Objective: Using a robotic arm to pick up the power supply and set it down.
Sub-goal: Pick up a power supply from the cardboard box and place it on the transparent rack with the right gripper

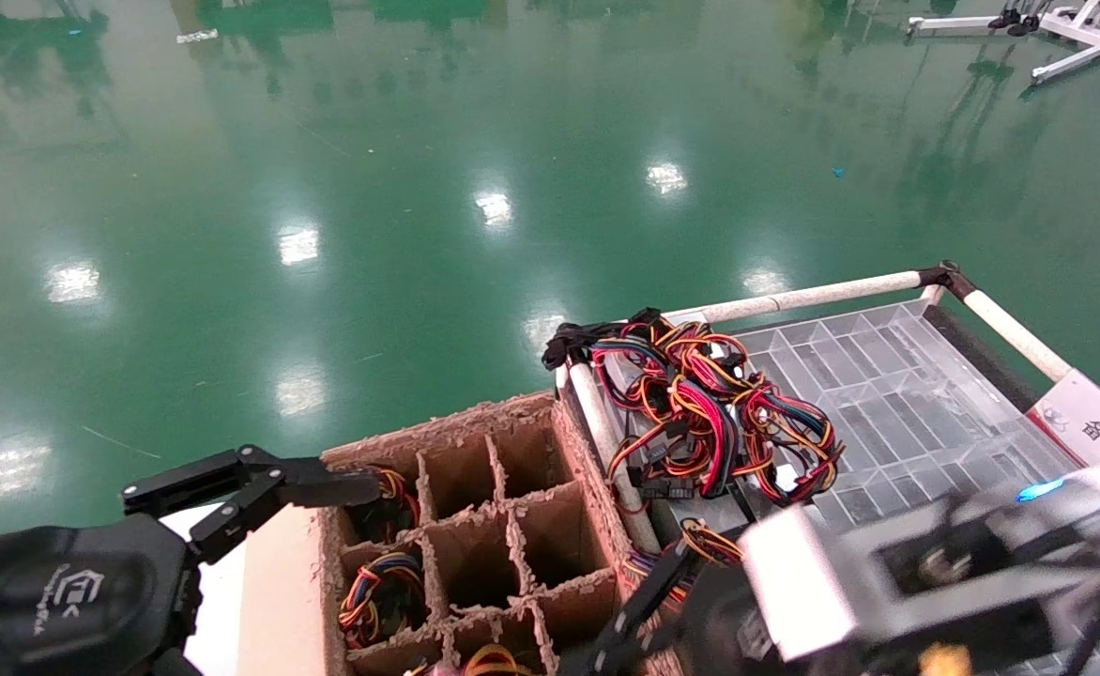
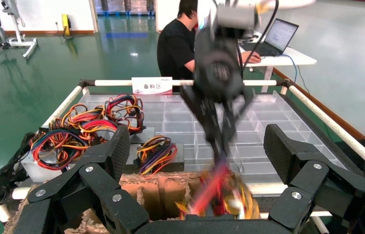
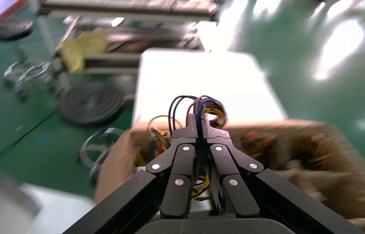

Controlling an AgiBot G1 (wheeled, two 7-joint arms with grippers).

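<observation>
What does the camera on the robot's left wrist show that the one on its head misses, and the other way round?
Only the left wrist view shows a person in black at a desk with a laptop.

Only the head view shows the divided cardboard box from above, with wire bundles in some cells, and the wide green floor.

Both show the right gripper gripping wires above the box, the clear tray, and the big wire tangle.
</observation>
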